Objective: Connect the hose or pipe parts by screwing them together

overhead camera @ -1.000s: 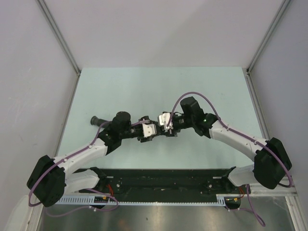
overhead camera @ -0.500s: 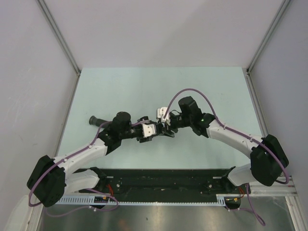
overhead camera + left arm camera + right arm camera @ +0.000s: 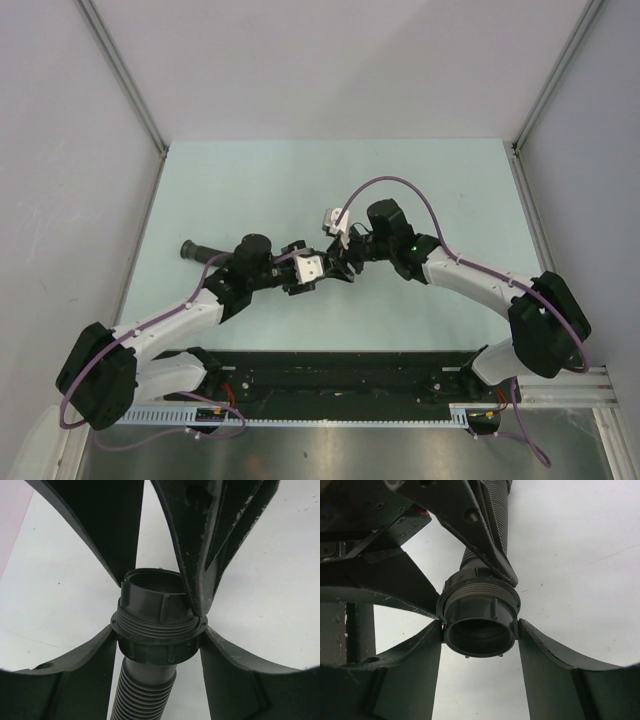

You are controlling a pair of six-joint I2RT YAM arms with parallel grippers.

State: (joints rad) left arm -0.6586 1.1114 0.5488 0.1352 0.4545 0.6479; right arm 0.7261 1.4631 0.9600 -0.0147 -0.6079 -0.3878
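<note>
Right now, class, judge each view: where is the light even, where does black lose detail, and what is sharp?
Top external view: even light on the pale table, faint shadows under the arms. Left wrist view: black fingers nearly silhouettes against bright ground, ring nut threads sharp. Right wrist view: ring nut crisp too, upper left corner lost in shadow.
</note>
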